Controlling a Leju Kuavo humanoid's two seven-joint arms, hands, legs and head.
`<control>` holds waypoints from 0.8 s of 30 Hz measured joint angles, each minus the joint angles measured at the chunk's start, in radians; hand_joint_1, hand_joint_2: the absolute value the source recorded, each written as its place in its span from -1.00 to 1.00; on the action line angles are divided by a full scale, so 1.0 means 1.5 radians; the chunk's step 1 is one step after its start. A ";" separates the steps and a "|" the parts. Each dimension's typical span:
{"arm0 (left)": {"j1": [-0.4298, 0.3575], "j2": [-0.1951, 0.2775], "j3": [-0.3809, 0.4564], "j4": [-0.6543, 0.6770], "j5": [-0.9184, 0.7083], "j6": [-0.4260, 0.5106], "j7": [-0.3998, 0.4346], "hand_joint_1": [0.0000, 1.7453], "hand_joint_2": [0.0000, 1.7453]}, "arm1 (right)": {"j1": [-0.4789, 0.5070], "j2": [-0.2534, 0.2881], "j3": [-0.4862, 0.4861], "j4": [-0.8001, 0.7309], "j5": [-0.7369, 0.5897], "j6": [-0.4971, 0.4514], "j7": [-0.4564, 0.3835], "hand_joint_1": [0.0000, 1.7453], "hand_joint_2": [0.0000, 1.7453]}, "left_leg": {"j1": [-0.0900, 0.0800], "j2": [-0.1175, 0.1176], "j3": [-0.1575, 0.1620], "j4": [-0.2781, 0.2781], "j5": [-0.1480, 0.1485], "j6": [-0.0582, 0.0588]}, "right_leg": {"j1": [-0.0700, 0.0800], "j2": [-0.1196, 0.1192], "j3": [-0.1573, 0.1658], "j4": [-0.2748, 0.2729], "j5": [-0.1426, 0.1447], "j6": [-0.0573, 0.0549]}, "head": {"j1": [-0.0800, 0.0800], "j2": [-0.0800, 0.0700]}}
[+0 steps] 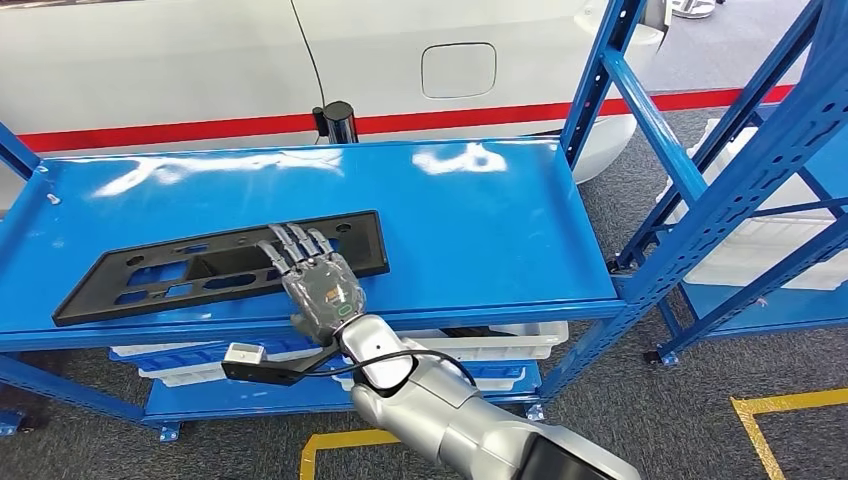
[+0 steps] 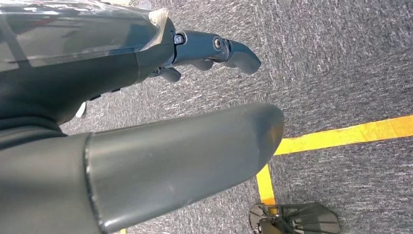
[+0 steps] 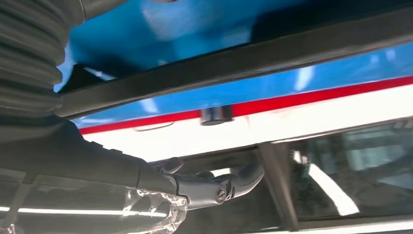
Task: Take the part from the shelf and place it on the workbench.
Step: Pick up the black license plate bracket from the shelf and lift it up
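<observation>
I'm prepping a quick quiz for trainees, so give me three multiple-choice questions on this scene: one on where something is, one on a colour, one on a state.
1. Where does the black part lie?
A. on the floor
B. on the top blue shelf
C. in a white bin

2. What colour is the floor line under the left hand?
A. yellow
B. green
C. white

3. What is the right hand doing?
A. hanging by the floor
B. holding a bottle
C. resting over the part's near edge

Answers: B, the part sits flat on the shelf top; A, the tape on the grey carpet is yellow; C, its fingers reach onto the part.
</observation>
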 joint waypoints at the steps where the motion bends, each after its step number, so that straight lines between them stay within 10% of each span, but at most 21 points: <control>1: 0.000 0.000 0.000 0.000 -0.002 0.001 0.000 -1.00 -1.00 | 0.000 -0.001 0.000 0.002 0.013 0.000 0.016 -1.00 1.00 | 0.000 0.000 0.000 0.000 0.000 0.000 | 0.000 0.000 0.000 0.000 0.000 0.000 | 0.000 0.000; 14: 0.000 -0.002 0.016 0.000 -0.012 0.006 -0.011 -1.00 -1.00 | -0.012 -0.019 -0.014 0.020 0.138 -0.001 0.159 -0.93 1.00 | 0.000 0.000 0.000 0.000 0.000 0.000 | 0.000 0.000 0.000 0.000 0.000 0.000 | 0.000 0.000; 16: 0.000 -0.002 0.018 0.000 -0.015 0.008 -0.013 -1.00 -1.00 | -0.013 -0.022 -0.017 0.021 0.146 -0.001 0.169 -0.67 1.00 | 0.000 0.000 0.000 0.000 0.000 0.000 | 0.000 0.000 0.000 0.000 0.000 0.000 | 0.000 0.000; 21: -0.001 -0.003 0.022 0.000 -0.018 0.011 -0.016 -1.00 -1.00 | -0.013 -0.030 -0.023 0.021 0.165 -0.006 0.190 0.67 1.00 | 0.000 0.000 0.000 0.000 0.000 0.000 | 0.000 0.000 0.000 0.000 0.000 0.000 | 0.000 0.000; 24: -0.001 -0.004 0.024 0.000 -0.019 0.012 -0.020 -1.00 -1.00 | -0.013 -0.035 -0.025 0.022 0.182 -0.005 0.204 0.71 1.00 | 0.000 0.000 0.000 0.000 0.000 0.000 | 0.000 0.000 0.000 0.000 0.000 0.000 | 0.000 0.000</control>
